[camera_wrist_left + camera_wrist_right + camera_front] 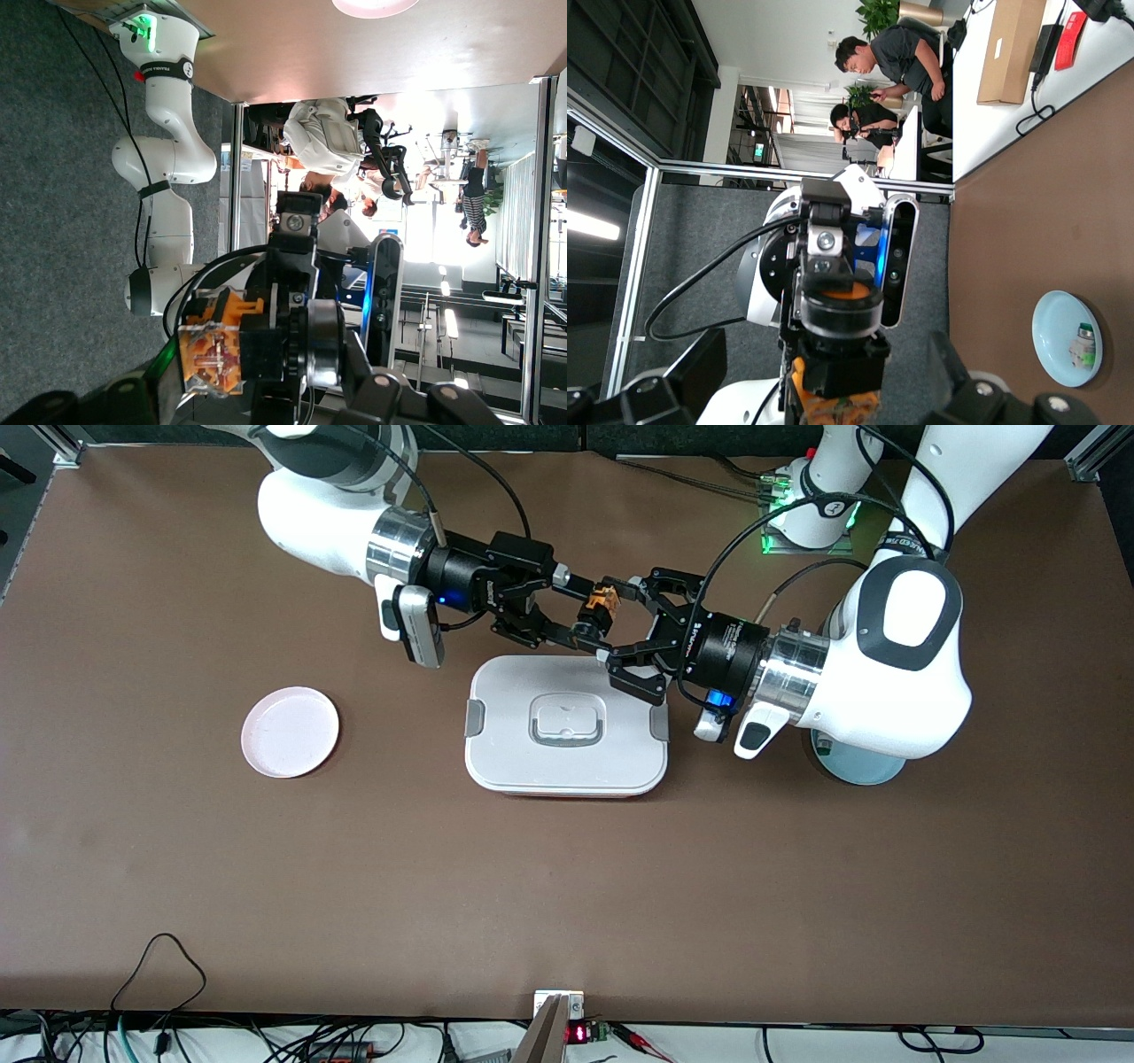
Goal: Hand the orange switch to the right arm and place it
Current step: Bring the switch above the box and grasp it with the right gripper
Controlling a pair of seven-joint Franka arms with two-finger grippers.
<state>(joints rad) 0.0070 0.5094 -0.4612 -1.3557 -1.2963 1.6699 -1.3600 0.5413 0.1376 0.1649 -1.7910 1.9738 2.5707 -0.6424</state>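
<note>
**A:** What has the left end effector got?

**B:** Its fingers are clamped tight on the orange switch, held up in the air over the brown counter, above the strip just past the white lidded box's edge nearest the arm bases. The left wrist view shows the switch close up: orange housing, brassy terminals, black body.

**A:** And the right end effector?

**B:** It meets the left one head-on over the same spot, jaws spread wide, one finger on either side of the switch. From the front I cannot tell whether either finger touches it. The right wrist view looks straight at the round orange cap on its black collar, with the left arm's hand behind it.

**A:** What lies farther out?

**B:** The white box sits mid-counter with its lid on and grey latches at both ends. A pink plate rests toward the right arm's end of the counter, well apart from the box. A pale blue dish sits toward the left arm's end, partly hidden under that arm; in the right wrist view it holds a small white-and-green part.
</note>
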